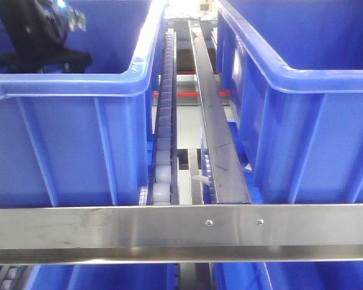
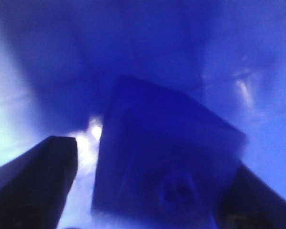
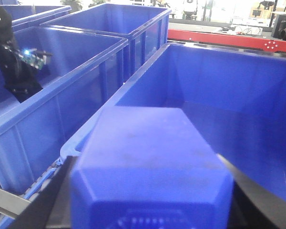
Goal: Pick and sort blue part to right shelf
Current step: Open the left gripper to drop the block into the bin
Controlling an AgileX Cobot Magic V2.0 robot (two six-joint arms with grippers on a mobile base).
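Observation:
A blue part (image 3: 150, 143), a blocky piece with bevelled corners, fills the right wrist view. My right gripper (image 3: 148, 162) is shut on it, with a dark finger against each side, in front of the right blue bin (image 3: 257, 95). Another blue part (image 2: 167, 157) lies tilted between the fingers of my left gripper (image 2: 152, 155), deep inside the left bin (image 1: 66, 145). A bright gap shows between that part and the left finger (image 2: 33, 181), so this gripper is open. The right shelf's steel front rail (image 1: 139, 226) carries two screws.
A roller track (image 1: 165, 121) and a steel divider strip (image 1: 215, 121) run between the two bins. My left arm (image 1: 39, 42) reaches down into the left bin. More blue bins (image 3: 109, 19) stand behind, and a red frame (image 3: 219, 38) crosses the far background.

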